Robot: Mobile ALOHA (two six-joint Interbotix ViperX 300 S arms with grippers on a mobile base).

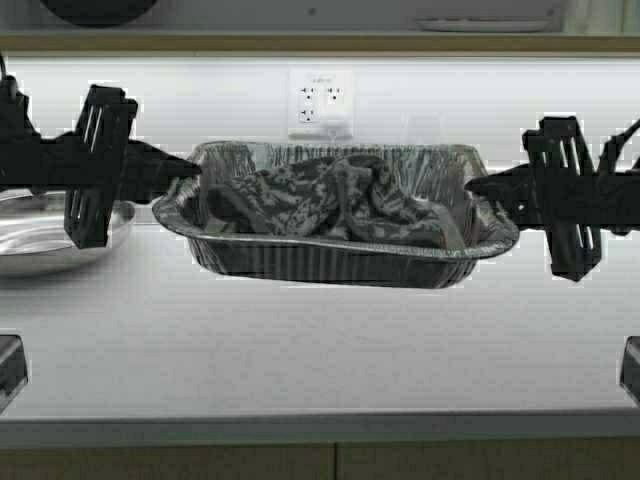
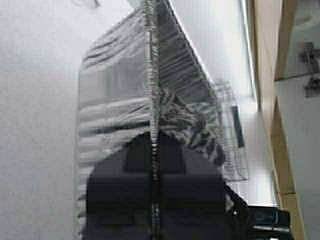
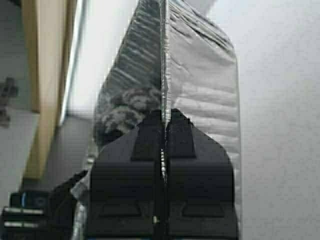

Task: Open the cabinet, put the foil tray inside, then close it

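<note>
1. The foil tray (image 1: 330,255), shiny ribbed aluminium with a rolled rim, hangs above the pale countertop (image 1: 300,350), holding a crumpled patterned cloth (image 1: 330,200).
2. The left gripper (image 1: 190,168) is clamped on the tray's left rim; the right gripper (image 1: 475,185) on its right rim.
3. A round steel bowl (image 1: 30,235) sits at left; a wall outlet (image 1: 320,103) behind.

A: The high view looks forward and down over the counter (image 1: 320,350) at the foil tray (image 1: 330,262), arms at both sides.

B: Each wrist view sits close behind its own clamped fingers, sighting along the tray's rim from opposite ends.
</note>
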